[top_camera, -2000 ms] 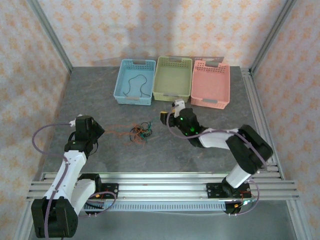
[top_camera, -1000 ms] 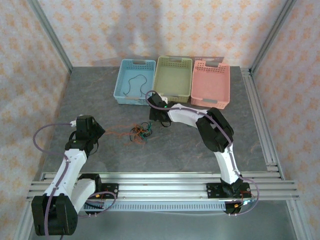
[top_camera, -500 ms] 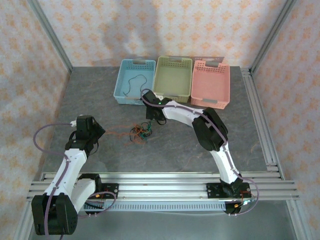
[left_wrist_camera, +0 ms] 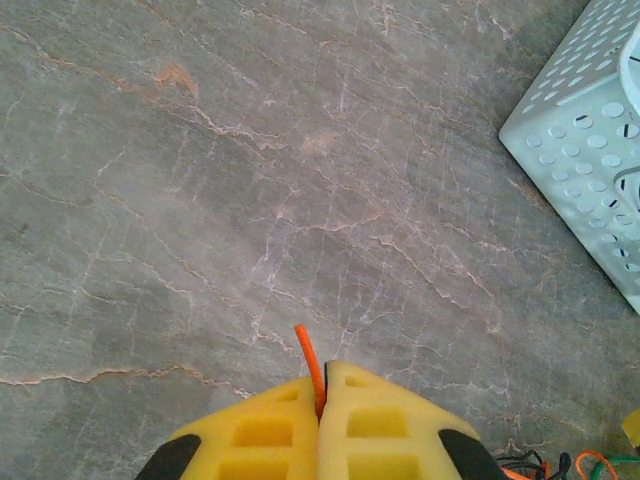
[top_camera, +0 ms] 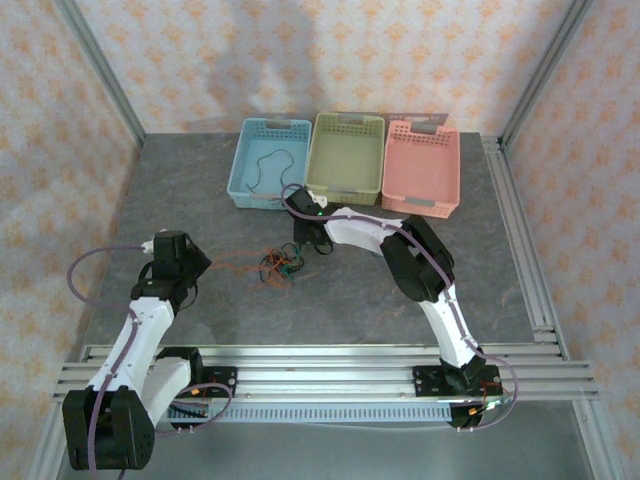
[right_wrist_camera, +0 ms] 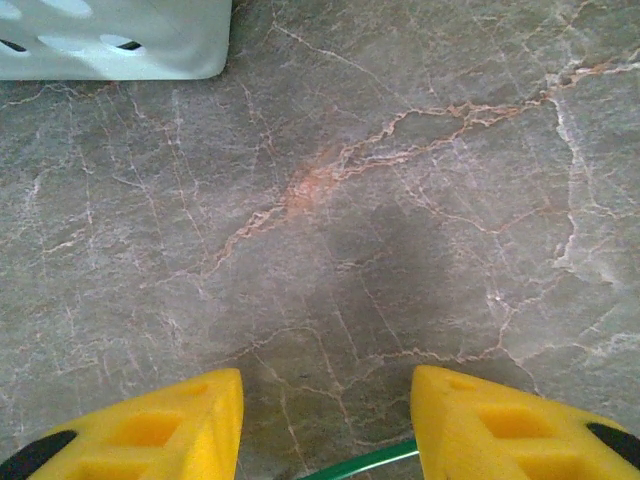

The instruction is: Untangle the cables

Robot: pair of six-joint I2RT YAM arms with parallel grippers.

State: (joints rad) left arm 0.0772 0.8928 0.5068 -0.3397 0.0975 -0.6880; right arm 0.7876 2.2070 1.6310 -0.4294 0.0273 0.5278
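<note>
You worked over a grey, marble-veined tabletop (top_camera: 200, 180). Cream wallpaper (top_camera: 330, 60) with a pale orange floral print closed it in at 9, 12 and 3 o'clock. Slanting aluminium posts (top_camera: 100, 70) rose at 11 and 1, and ribbed aluminium rails (top_camera: 320, 365) ran across at 6. The light was soft and even.

White-shelled arms (top_camera: 140, 335) with black joints carry looping purple-grey leads (top_camera: 72, 272) and yellow, cut-out end effector fingers (right_wrist_camera: 150, 430).

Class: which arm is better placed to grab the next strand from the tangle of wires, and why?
Likely the right. The right pincer is open around a green wire, beside the tangle. The left pincer is shut on an orange wire.
</note>
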